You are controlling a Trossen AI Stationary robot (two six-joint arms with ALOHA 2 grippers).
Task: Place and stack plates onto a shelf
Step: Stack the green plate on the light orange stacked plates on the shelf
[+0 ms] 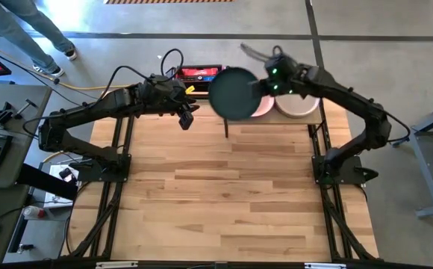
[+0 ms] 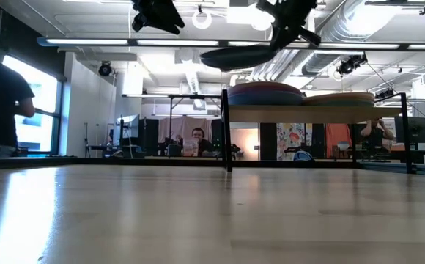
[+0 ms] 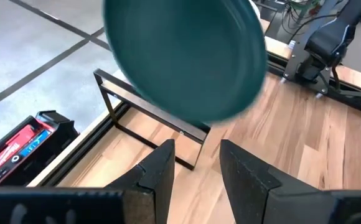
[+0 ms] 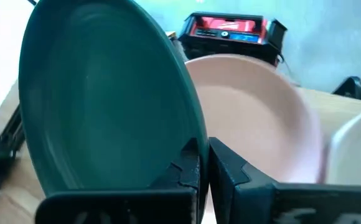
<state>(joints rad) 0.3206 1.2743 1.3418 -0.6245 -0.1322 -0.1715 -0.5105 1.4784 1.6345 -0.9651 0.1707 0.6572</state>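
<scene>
A dark green plate (image 1: pixel 230 93) hangs over the left end of the shelf (image 2: pixel 308 112) at the table's far edge, with my right gripper (image 1: pixel 267 84) shut on it. On the shelf a stack of plates topped by a pink one (image 4: pixel 255 118) rests beside a second stack topped by a cream one (image 1: pixel 297 104). In the low view both stacks (image 2: pixel 265 94) (image 2: pixel 348 98) sit flat on the board. My left gripper (image 3: pixel 196 168) is open with nothing between its fingers, in the air to the left of the green plate (image 3: pixel 187 56). My right gripper pinches the dark green plate's rim (image 4: pixel 193 144) between its two fingers, on the side of the plate toward the table's right. The fingers slant down from the right. The plate reaches leftward from them, lifted clear above the shelf (image 2: pixel 238 55), a little tilted.
A red and black case (image 1: pixel 199 74) lies on the floor beyond the far edge. The shelf's thin black legs (image 3: pixel 149 121) stand on the wooden tabletop (image 1: pixel 224 194). A person's legs (image 1: pixel 41 37) show on the floor at the far left.
</scene>
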